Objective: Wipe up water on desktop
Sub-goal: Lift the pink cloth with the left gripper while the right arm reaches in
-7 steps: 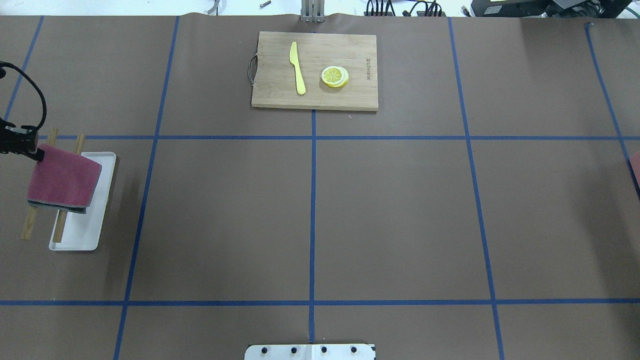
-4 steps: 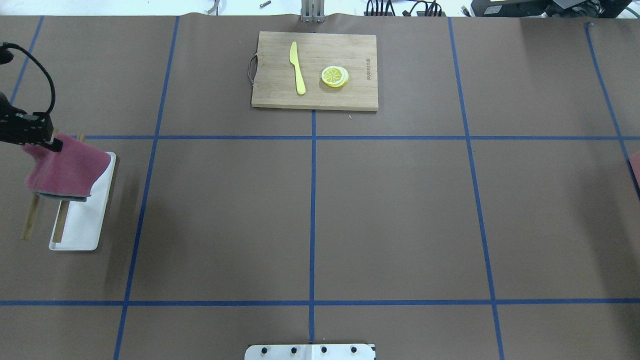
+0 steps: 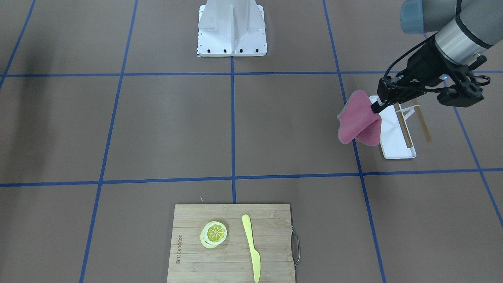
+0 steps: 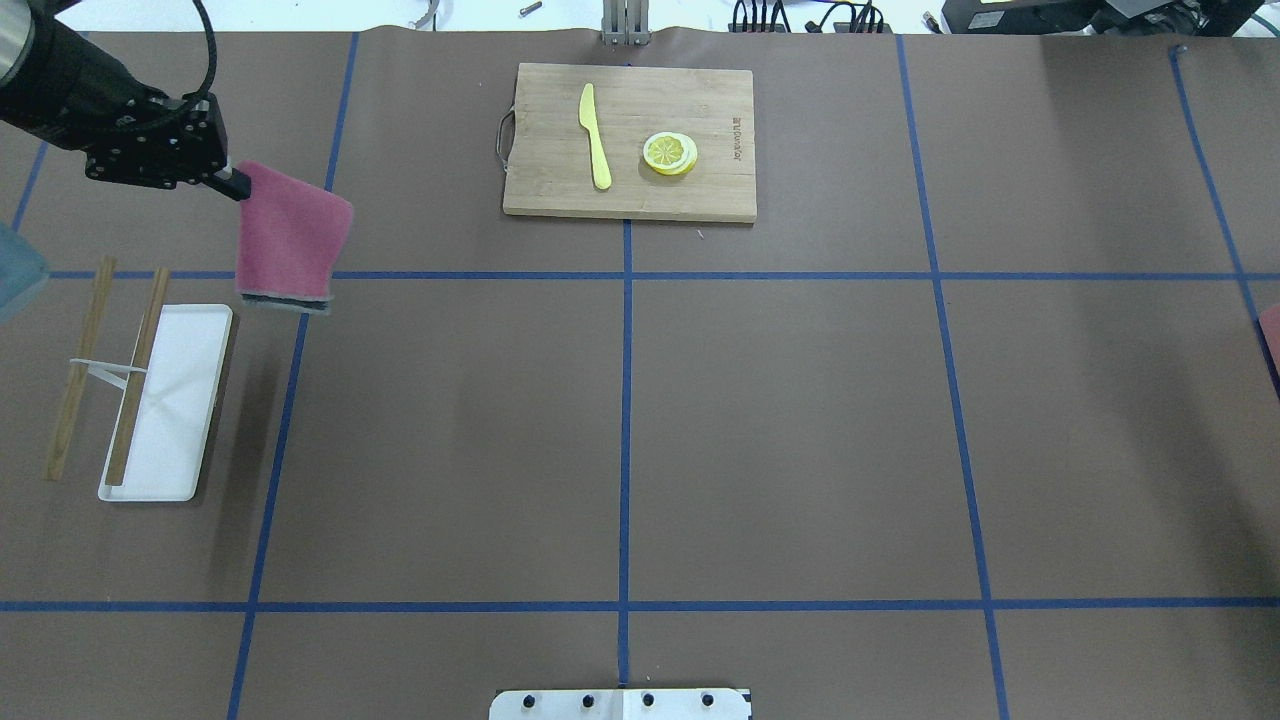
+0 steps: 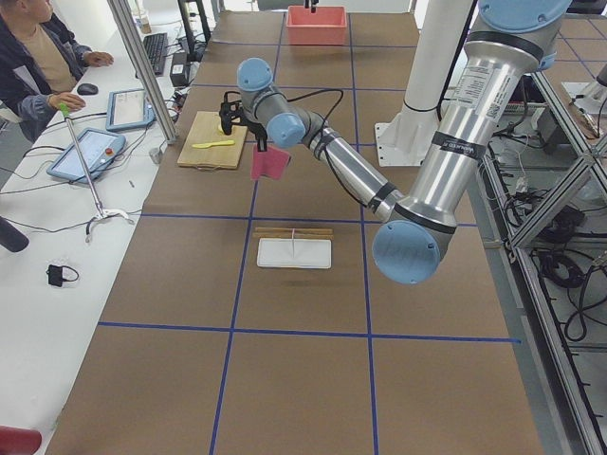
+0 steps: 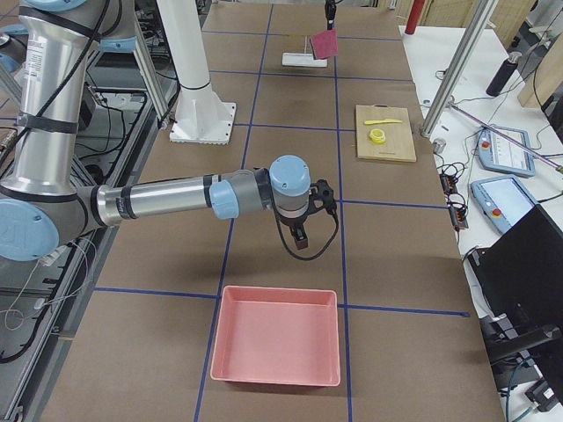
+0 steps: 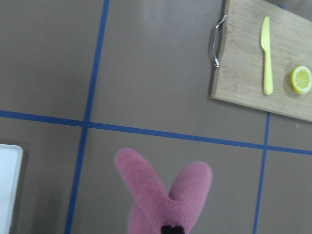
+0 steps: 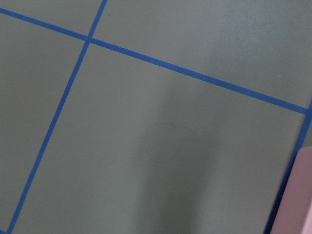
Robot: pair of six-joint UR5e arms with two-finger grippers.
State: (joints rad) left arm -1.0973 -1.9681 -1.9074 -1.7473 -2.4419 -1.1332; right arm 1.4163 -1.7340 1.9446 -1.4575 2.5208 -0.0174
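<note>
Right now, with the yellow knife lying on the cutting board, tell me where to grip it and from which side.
Grip the yellow knife by its narrow rounded handle, the end nearer the robot. It is probably best to come straight down from above with the jaws across its width: it lies flat on the cutting board, so only its sides offer purchase.

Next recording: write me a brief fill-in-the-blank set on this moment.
1. The left gripper holds a pink cloth that hangs ____ the desktop without touching it.
2. On the cutting board, a yellow knife lies beside a ____ slice.
3. The board's metal handle faces the robot's ____ side.
Missing words: above; lemon; left.
</note>
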